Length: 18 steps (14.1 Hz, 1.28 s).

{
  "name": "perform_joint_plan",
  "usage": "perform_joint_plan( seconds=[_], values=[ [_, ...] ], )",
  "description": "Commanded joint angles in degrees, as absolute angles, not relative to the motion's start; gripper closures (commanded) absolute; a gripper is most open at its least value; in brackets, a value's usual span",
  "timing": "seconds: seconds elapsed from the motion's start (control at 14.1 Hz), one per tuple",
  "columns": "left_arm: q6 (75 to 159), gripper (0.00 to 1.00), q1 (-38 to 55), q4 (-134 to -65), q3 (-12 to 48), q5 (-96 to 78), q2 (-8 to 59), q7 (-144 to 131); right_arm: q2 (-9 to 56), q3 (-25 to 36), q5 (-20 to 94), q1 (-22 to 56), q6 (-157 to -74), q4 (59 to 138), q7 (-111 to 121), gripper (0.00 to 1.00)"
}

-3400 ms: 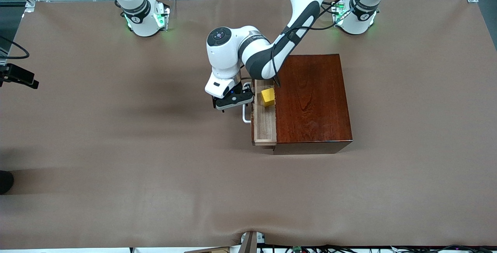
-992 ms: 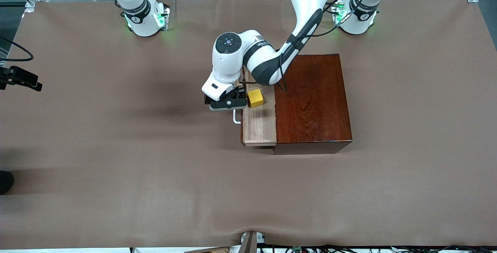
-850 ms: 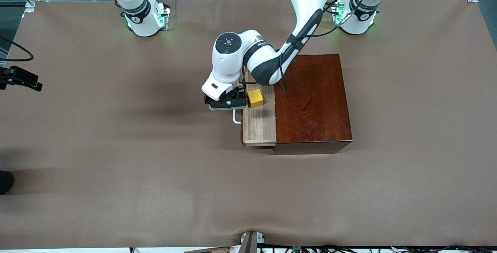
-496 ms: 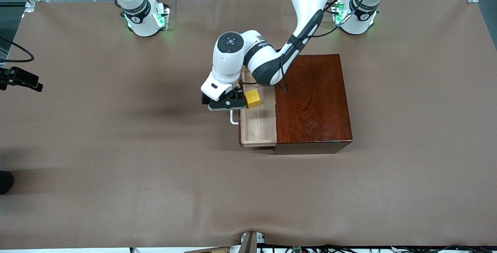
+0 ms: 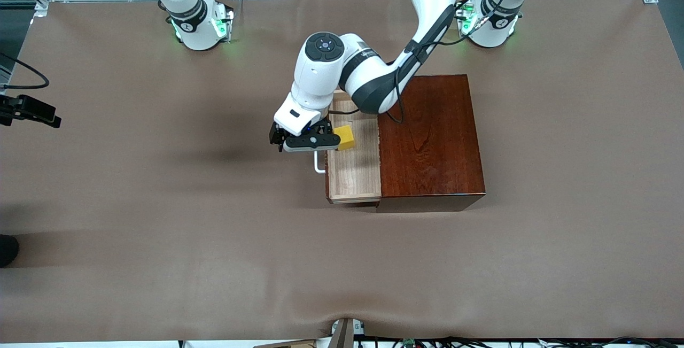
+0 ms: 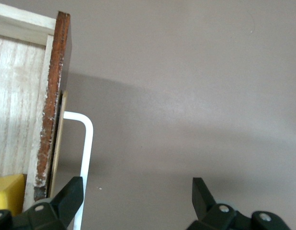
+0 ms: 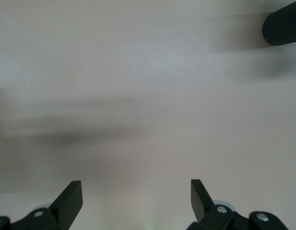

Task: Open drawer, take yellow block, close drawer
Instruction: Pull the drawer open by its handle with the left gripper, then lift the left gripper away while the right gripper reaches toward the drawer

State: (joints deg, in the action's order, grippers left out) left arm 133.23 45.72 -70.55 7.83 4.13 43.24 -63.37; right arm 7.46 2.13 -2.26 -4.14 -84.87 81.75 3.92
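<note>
The small, stiff, likely light yellow block (image 5: 345, 137) in the open drawer (image 5: 354, 169) suits a pinch across opposite flat faces; the left hand (image 6: 133, 199) over the handle (image 6: 85, 158) and the waiting right hand (image 7: 136, 196) stand apart, empty.

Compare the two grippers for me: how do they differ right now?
The left gripper is out at the drawer, one finger at the white handle; the right gripper hangs over bare table, its arm waiting. The left wrist view shows the yellow block in the pulled-out drawer beside the left gripper; the right gripper has no task thing by it. Shared: both are open and hold nothing.
</note>
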Motion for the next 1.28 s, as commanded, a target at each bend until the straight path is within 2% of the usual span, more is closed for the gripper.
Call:
perform_joint_plan(
  seconds=[0.0, 0.64, 0.92, 1.2],
  values=[
    [129.2, 0.00, 44.9, -70.8, 8.0, 2.7, 39.7, -63.2, 7.5, 2.0, -2.6, -4.3, -84.7, 81.4, 3.0, 0.00],
    [114.5, 0.00, 33.1, -73.8, 8.0, 2.9, 26.7, -60.4, 7.5, 1.2, -0.9, -0.5, -82.4, 81.6, -16.0, 0.00],
    [109.8, 0.00, 23.8, -80.7, 8.3, 2.8, 18.5, -48.2, 8.4, 1.2, 2.8, 3.7, -82.4, 81.6, -30.6, 0.00],
    [108.9, 0.00, 13.4, -88.4, 8.5, 0.5, 9.6, -35.4, 10.6, 1.2, 4.6, 9.9, -82.4, 81.6, -47.6, 0.00]
  ],
)
